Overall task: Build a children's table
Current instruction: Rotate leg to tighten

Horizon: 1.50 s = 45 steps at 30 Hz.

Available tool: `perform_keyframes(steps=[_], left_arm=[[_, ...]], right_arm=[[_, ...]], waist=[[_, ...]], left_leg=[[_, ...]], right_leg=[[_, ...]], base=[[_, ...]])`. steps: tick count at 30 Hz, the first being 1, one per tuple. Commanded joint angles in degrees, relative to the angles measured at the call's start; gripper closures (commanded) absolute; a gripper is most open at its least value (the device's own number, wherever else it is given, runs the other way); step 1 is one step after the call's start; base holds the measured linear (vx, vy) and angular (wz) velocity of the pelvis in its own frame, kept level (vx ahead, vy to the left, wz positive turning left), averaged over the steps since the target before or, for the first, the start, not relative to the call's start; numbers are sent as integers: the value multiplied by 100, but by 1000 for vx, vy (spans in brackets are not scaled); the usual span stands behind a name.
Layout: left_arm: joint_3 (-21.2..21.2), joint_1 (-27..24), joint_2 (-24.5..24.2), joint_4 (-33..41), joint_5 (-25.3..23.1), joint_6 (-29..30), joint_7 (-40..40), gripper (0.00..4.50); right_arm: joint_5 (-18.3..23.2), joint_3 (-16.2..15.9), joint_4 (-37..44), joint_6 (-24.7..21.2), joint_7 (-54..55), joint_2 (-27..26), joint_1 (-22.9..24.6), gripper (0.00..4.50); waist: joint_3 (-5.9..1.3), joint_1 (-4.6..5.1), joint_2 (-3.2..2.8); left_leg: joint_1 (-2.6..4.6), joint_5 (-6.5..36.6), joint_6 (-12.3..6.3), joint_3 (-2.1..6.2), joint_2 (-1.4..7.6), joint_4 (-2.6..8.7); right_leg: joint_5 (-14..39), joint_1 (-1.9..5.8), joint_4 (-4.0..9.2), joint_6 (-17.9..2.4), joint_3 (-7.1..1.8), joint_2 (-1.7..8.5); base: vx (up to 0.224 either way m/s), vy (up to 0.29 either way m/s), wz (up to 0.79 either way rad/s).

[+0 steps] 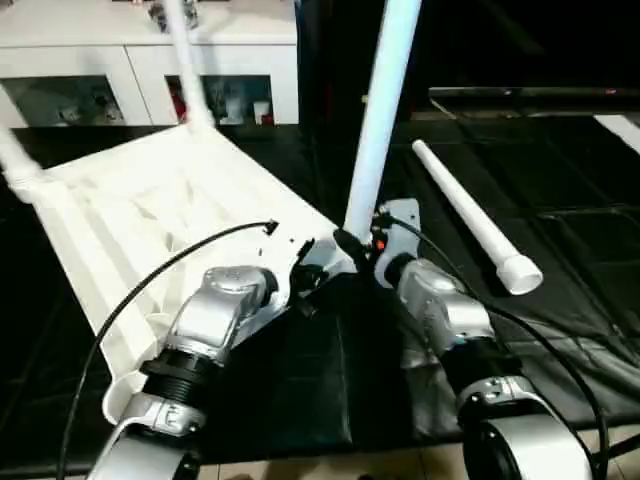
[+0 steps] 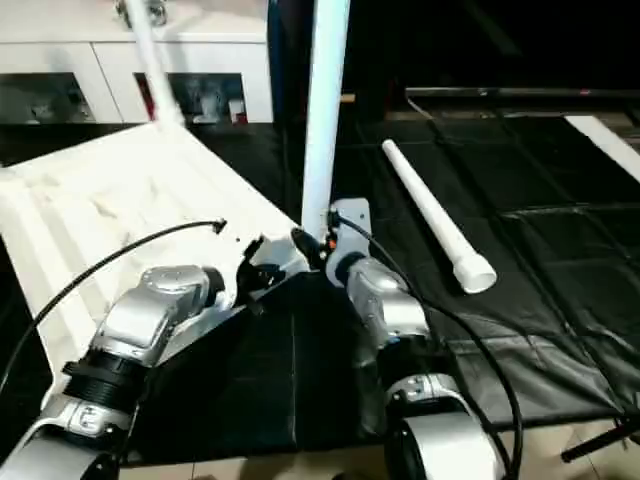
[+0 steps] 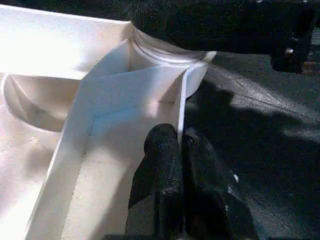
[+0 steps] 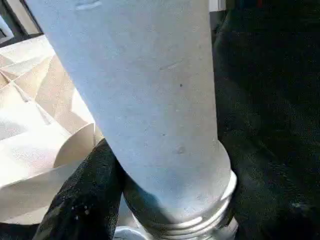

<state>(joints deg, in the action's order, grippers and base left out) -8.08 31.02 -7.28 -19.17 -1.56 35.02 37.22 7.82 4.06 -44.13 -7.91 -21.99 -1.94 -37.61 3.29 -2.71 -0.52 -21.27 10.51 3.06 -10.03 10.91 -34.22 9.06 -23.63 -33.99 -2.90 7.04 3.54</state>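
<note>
The children's table top [image 1: 150,210] lies upside down on the black mat, ribbed underside up. One leg [image 1: 185,60] stands in its far corner socket and another [image 1: 15,165] sticks out at the left corner. A third leg [image 1: 375,130] stands upright in the near right corner socket [image 3: 160,50]. My right gripper [image 1: 355,245] is shut around that leg's base [image 4: 165,150], one finger [image 4: 85,200] against its side. My left gripper [image 3: 181,150] is shut on the top's thin side wall [image 3: 182,105], close to that socket. A loose leg [image 1: 470,215] lies on the mat to the right.
A white cabinet with glass doors [image 1: 150,70] stands behind the table top. The black mat [image 1: 330,380] covers a work table, with a light floor strip at its near edge. Black cables [image 1: 160,275] loop over both forearms. A white strip [image 1: 625,130] lies at the far right.
</note>
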Motion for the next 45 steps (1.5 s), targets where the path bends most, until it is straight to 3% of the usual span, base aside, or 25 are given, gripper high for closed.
perform_keyframes(steps=[1, 4, 5, 7, 11, 15, 16, 19, 21, 23, 25, 26, 29, 30, 31, 32, 40, 45], left_arm=[[-57, 201, 104, 414, 160, -224, -12, 450], [-125, 155, -38, 409, 144, -265, 139, 450], [-193, 107, -180, 410, 146, -289, 326, 450], [-293, 54, -424, 371, 154, -402, 689, 450], [-386, 25, -706, 265, 184, -638, 1133, 450], [-579, 9, -1115, 147, 250, -1032, 1877, 450], [-702, 6, -1320, 91, 282, -1290, 2293, 450], [-840, -2, -1520, 71, 325, -1533, 2730, 450], [-936, -19, -1666, 78, 388, -1729, 3132, 450], [-1135, -14, -1887, 25, 389, -2025, 3691, 450], [-1227, 8, -1958, -47, 359, -2201, 3861, 450], [-1323, 50, -2019, -148, 325, -2384, 4047, 450], [-1457, 115, -2071, -262, 272, -2640, 4311, 450], [-1475, 127, -2073, -280, 262, -2682, 4341, 450], [-1492, 144, -2067, -298, 250, -2704, 4363, 450], [-1500, 162, -2060, -335, 235, -2747, 4396, 450], [-1560, 242, -2035, -528, 172, -2983, 4476, 450], [-1583, 294, -2045, -749, 149, -3183, 4516, 450]], right_arm=[[-7, -576, -36, 8, -637, -262, 177, 114], [12, -611, 115, 70, -800, -96, 328, 108], [14, -638, 322, 101, -1023, 85, 494, 75], [154, -567, 746, 16, -1484, 394, 737, 70], [396, -512, 1272, -57, -2192, 790, 1001, 31], [705, -553, 1778, -145, -3166, 1383, 1241, 4], [759, -594, 1928, -177, -3583, 1686, 1305, 4], [773, -632, 1976, -222, -3956, 1929, 1287, 4], [698, -752, 2020, -206, -4222, 2117, 1262, 4], [502, -1038, 2035, -85, -4588, 2328, 1213, 4], [515, -1164, 2108, -139, -4772, 2390, 1219, 4], [532, -1326, 2202, -206, -4987, 2434, 1218, 4], [381, -1556, 2158, -12, -5177, 2409, 1153, 4], [339, -1600, 2127, 39, -5212, 2397, 1132, 4], [304, -1651, 2092, 88, -5274, 2390, 1106, 4], [294, -1705, 2066, 118, -5354, 2393, 1081, 4], [283, -1956, 2071, 97, -5707, 2465, 1030, 4], [216, -2035, 1997, 149, -5818, 2541, 1025, 50]], waist=[[-485, -63, 7], [-455, -82, 5], [-438, -87, 6], [-421, -101, 7], [-426, -124, -7], [-425, -164, -10], [-410, -203, -32], [-404, -284, -36], [-404, -302, -37], [-410, -381, -39], [-397, -394, -16], [-400, -426, -35], [-406, -459, 18], [-408, -485, -3], [-408, -483, 30], [-408, -485, 20], [-413, -487, 55], [-410, -490, 60]], left_leg=[[8, 376, -589, 92, 239, 307], [20, 545, -595, 85, 242, 317], [35, 672, -545, 86, 239, 329], [50, 849, -506, 88, 246, 341], [58, 898, -437, 99, 250, 346], [59, 960, -484, 100, 246, 343], [106, 1050, -473, 92, 253, 343], [160, 1152, -385, 73, 275, 350], [154, 1153, -357, 80, 280, 353], [177, 1120, -304, 78, 309, 358], [196, 1192, -306, 61, 310, 361], [213, 1244, -285, 56, 311, 357], [160, 1166, -264, 72, 336, 382], [175, 1179, -236, 70, 330, 377], [171, 1180, -230, 66, 332, 378], [155, 1191, -202, 76, 330, 383], [122, 1023, -262, 76, 316, 375], [128, 1065, -256, 73, 316, 372]], right_leg=[[707, 429, 326, -1075, -376, 549], [967, 422, 370, -1028, -369, 549], [1254, 421, 411, -942, -365, 541], [1522, 417, 444, -823, -373, 536], [1547, 420, 441, -780, -375, 527], [1658, 422, 477, -705, -375, 530], [1783, 375, 498, -711, -372, 513], [1935, 334, 507, -729, -386, 524], [1977, 343, 503, -743, -382, 534], [1917, 324, 479, -782, -391, 526], [1944, 304, 494, -795, -403, 521], [1979, 297, 486, -811, -413, 530], [2008, 342, 456, -751, -418, 558], [2071, 326, 463, -746, -419, 571], [2077, 326, 465, -745, -421, 576], [2115, 345, 455, -725, -420, 586], [2162, 358, 457, -603, -412, 575], [2229, 353, 466, -595, -414, 585]], base=[[0, 0, 0], [0, 0, 0], [0, 0, 0], [0, 0, 0], [0, 0, 0], [0, 0, 0], [0, 0, 0], [0, 0, 0], [0, 0, 0], [0, 0, 0], [0, 0, 0], [0, 0, 0], [0, 0, 0], [0, 0, 0], [0, 0, 0], [0, 0, 0], [0, 0, 0], [0, 0, 0]])
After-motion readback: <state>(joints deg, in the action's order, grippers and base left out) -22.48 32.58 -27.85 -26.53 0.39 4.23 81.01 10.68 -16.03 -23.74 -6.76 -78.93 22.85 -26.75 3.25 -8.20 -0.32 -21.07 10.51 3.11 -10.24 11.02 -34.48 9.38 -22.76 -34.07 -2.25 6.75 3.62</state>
